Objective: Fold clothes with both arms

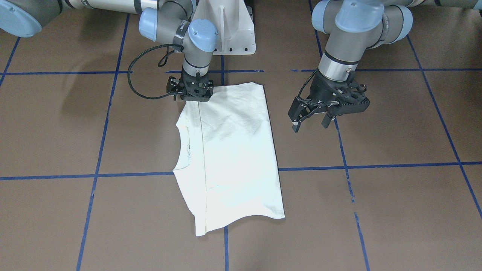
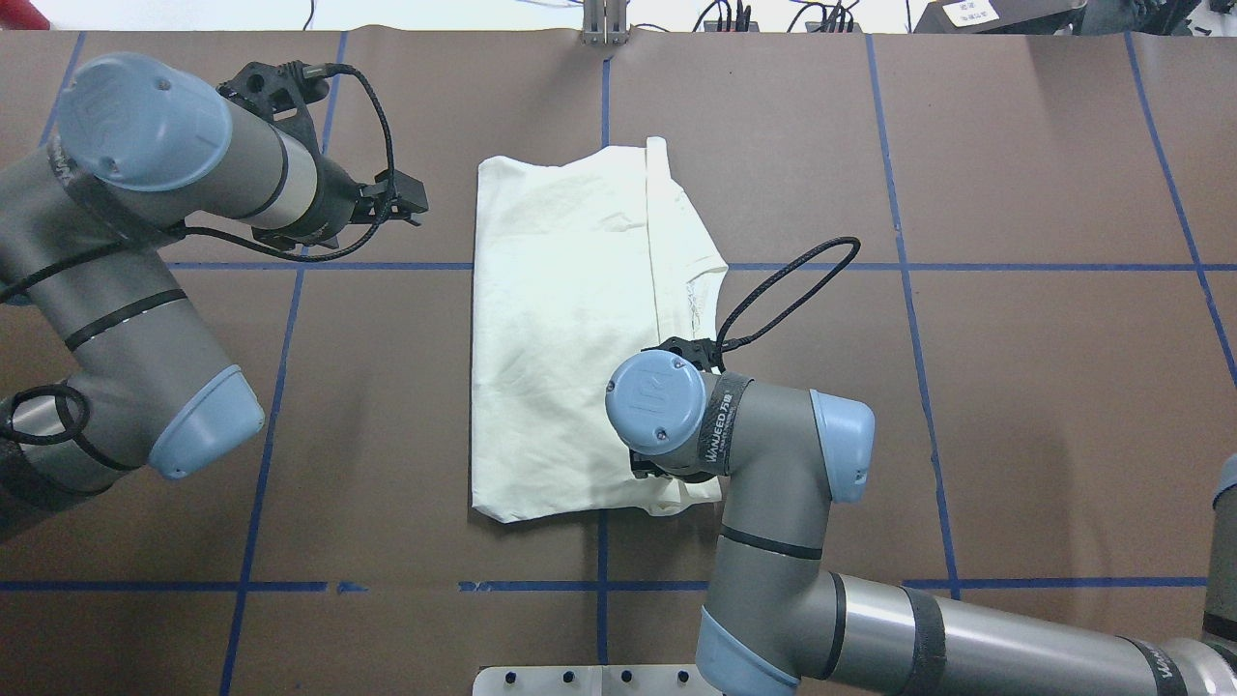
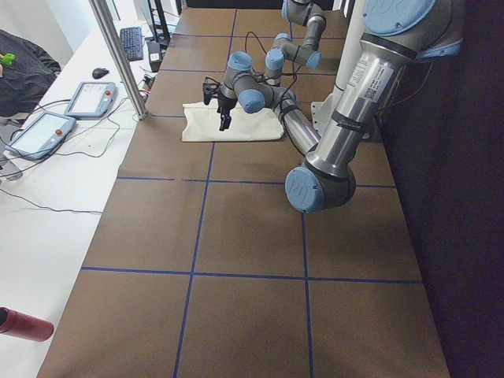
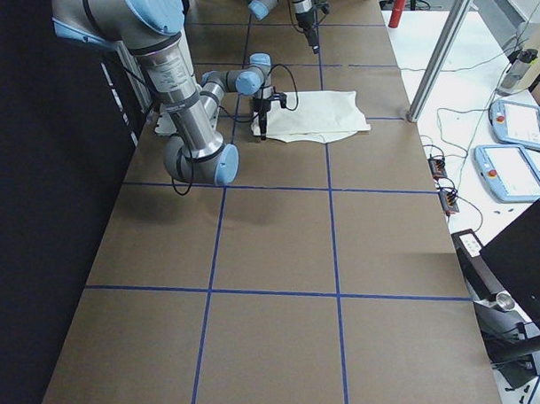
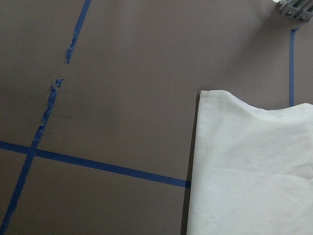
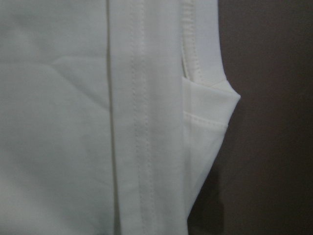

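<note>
One folded cream-white cotton shirt (image 1: 233,150) mid-frame; black left gripper (image 1: 310,126) released beside it; black right gripper (image 1: 194,98) on its upper corner, can't tell grip.

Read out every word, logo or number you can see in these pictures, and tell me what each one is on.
"WANJEED", roughly: black strap on the right arm; the characters after it are blurred.
White label beyond the table's far edge: too small to read.
Sticker on the left arm: too small to read.
Shirt: no lettering shows.
</note>
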{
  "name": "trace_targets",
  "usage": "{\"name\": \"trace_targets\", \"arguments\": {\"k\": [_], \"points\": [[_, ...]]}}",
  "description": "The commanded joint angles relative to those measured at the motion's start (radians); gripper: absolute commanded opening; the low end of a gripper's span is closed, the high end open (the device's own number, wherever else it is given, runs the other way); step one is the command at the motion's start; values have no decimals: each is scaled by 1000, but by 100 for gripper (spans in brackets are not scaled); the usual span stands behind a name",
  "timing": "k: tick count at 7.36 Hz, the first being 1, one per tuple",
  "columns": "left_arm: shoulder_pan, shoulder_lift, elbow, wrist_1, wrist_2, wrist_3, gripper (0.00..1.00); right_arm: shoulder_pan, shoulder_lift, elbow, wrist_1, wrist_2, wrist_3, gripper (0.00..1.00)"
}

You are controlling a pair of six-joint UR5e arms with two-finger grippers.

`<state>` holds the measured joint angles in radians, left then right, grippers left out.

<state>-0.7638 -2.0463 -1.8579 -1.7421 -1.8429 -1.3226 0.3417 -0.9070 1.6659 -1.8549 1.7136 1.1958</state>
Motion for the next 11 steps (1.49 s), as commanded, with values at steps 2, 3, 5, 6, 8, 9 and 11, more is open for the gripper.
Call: {"name": "trace_targets", "arguments": {"k": [2, 3, 5, 6, 8, 9, 11], "points": [[9, 0, 3, -4, 1, -9, 100, 17, -1, 2, -12, 0, -18, 100], [9, 0, 8, -7, 1, -9, 100, 19, -3, 5, -12, 1, -19, 100], [9, 0, 12, -8, 1, -7, 100, 22, -6, 6, -12, 1, -19, 100], [9, 0, 12, -8, 1, -9, 100, 23, -7, 8, -18, 0, -21, 100], [26, 0, 6, -8, 2, -29, 100, 39, -10, 14, -50, 1, -38, 100], [37, 0, 5, -8, 2, -36, 100, 46, -19, 14, -50, 0, -51, 100], [43, -2, 2, -8, 2, -50, 100, 77, -55, 24, -52, 1, -77, 100]]}}
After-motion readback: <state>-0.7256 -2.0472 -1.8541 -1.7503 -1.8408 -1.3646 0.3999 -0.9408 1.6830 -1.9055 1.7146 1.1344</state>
